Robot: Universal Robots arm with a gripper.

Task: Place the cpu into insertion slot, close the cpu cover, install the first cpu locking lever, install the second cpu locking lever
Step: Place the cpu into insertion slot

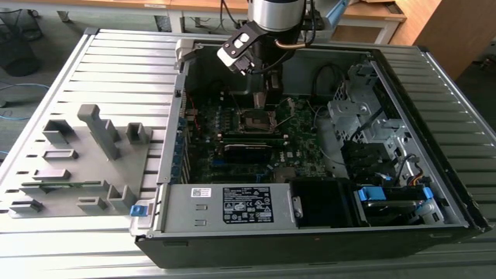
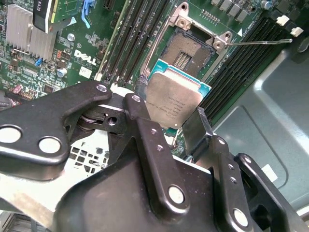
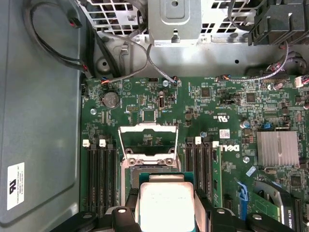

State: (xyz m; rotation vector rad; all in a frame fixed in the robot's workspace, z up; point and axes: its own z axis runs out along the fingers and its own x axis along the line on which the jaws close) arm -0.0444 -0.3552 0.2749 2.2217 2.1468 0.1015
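The pincer (image 2: 170,121) is closed on the cpu (image 2: 174,94) by two opposite edges, at 12 o'clock from the open socket (image 1: 256,120) in the exterior view. The cpu should descend flat, corners matched, no sliding.

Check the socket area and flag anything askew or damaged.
Nothing stands out. The tool holds the cpu by its edges above the open socket, with the cpu cover flipped up; no damage or stray parts show on the motherboard.

Workshop: slatted metal bench (image 1: 108,58), opened computer case (image 1: 310,253), wooden desks (image 1: 376,13).
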